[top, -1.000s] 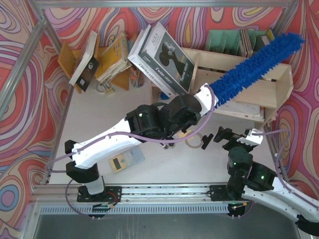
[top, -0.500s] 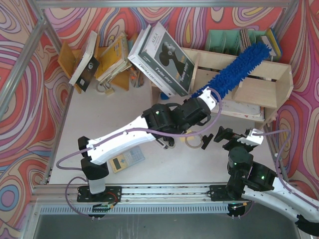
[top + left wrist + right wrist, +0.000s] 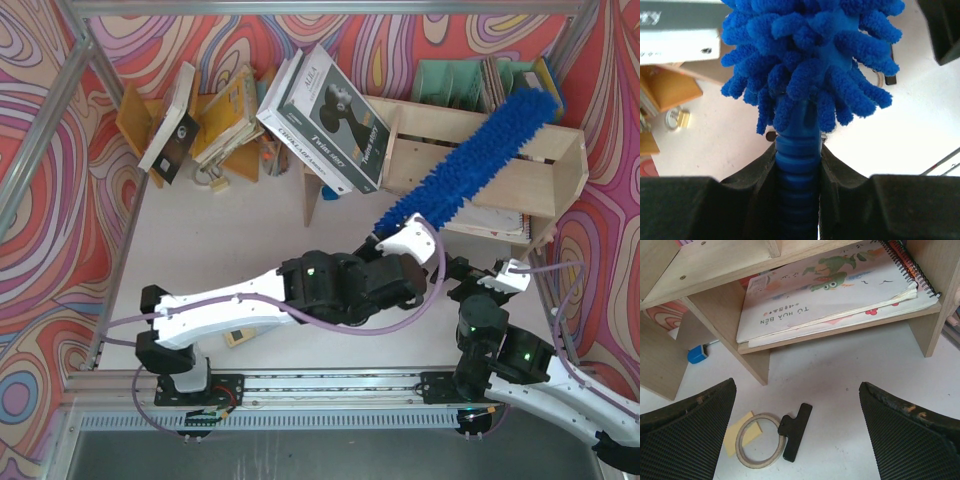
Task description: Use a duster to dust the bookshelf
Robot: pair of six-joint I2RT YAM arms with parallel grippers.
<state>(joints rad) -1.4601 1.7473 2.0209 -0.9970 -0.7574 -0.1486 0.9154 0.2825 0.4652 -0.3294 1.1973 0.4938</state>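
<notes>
With the left fingers (image 3: pixel 752 172) clenched on the duster (image 3: pixel 470 160), its fluff slanting across the top of the bookshelf (image 3: pixel 565 165), the sweep wants light, even pressure along each panel, while the right fingers (image 3: pixel 685 435) hang spread and empty.

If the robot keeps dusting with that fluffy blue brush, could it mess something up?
Maybe. The big white and grey book leans tilted at the left end of the bookshelf, so the duster swinging that way could knock it over. Also, the left tool pinches only the short handle of a long brush, so pushing hard might twist it loose.
</notes>
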